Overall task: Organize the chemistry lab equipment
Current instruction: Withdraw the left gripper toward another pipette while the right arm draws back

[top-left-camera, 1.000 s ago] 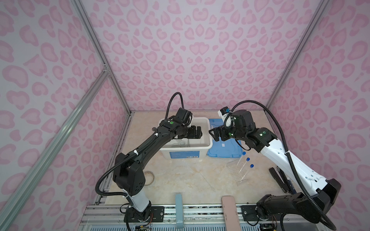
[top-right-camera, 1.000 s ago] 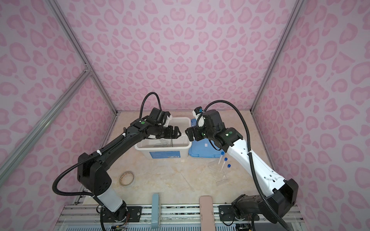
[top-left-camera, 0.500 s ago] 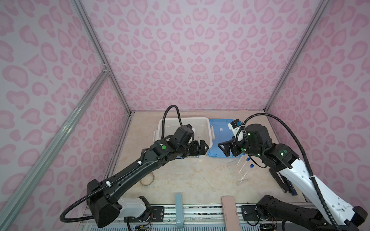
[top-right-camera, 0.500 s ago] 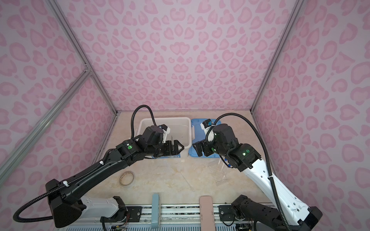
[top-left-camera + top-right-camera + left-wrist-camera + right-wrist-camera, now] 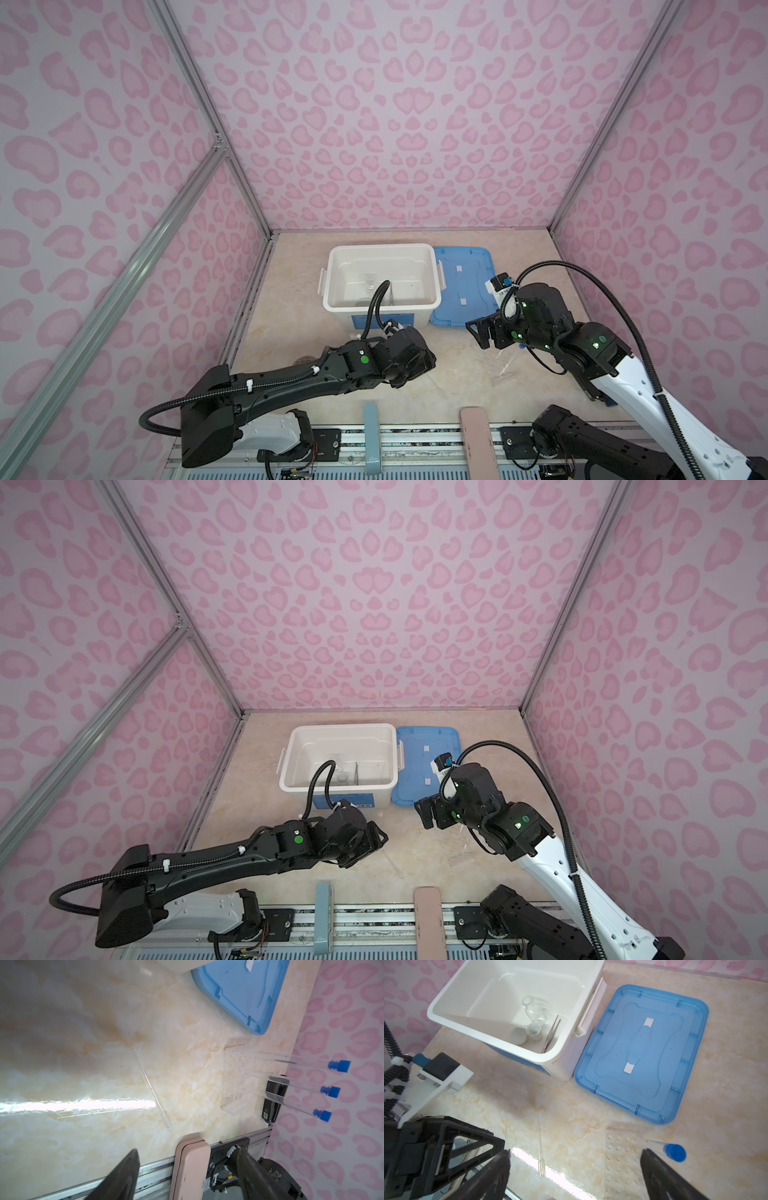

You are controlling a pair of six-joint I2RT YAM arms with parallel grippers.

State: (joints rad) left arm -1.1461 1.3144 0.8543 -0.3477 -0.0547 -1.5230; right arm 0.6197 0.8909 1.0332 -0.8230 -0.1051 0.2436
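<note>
Inside the white tub (image 5: 446,1020) lie two white round dishes (image 5: 519,1038) (image 5: 534,1031), metal tweezers (image 5: 551,1033) and a small clear glass flask (image 5: 533,1009). A thin clear pipette (image 5: 540,1147) (image 5: 151,1086) lies on the table in front of the tub. Three long blue-capped tubes (image 5: 338,1066) stand in a clear rack (image 5: 234,1084) to its right. My left gripper (image 5: 185,1151) (image 5: 376,839) hangs open and empty over the table near the pipette. My right gripper (image 5: 576,1152) (image 5: 482,330) is open and empty between the pipette and the rack, one blue cap (image 5: 675,1152) just past one finger.
The blue lid (image 5: 641,1053) (image 5: 461,286) lies flat to the right of the tub. A black oblong object (image 5: 274,1101) sits behind the tubes at the right edge. A pink block (image 5: 478,440) and a blue block (image 5: 370,436) stand at the front rail. A small ring (image 5: 305,360) lies at the left.
Both arms have drawn back from the tub towards the front. The left gripper now hangs over the table before the tub; the right one has come down near the tube rack.
</note>
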